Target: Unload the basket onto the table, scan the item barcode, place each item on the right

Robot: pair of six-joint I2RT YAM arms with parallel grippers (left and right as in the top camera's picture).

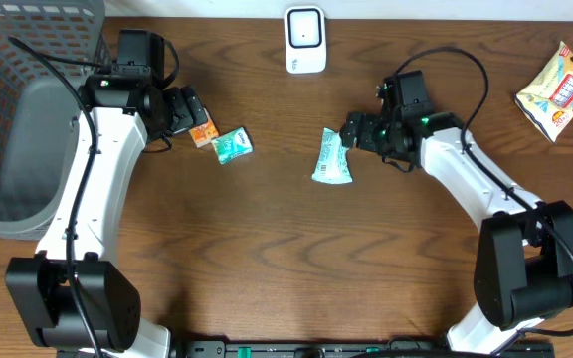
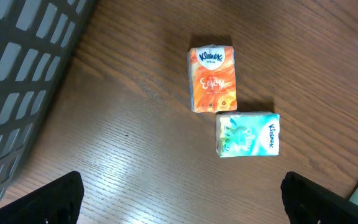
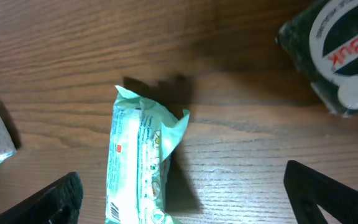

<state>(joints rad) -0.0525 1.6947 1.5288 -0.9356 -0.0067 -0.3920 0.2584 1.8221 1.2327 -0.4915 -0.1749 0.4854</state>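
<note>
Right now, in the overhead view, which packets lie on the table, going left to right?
orange Kleenex pack → green Kleenex pack → teal packet → yellow snack bag

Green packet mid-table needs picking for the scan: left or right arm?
Right. Its open fingers sit right over the green packet; the left fingers hover near the orange tissue pack, farther off.
</note>
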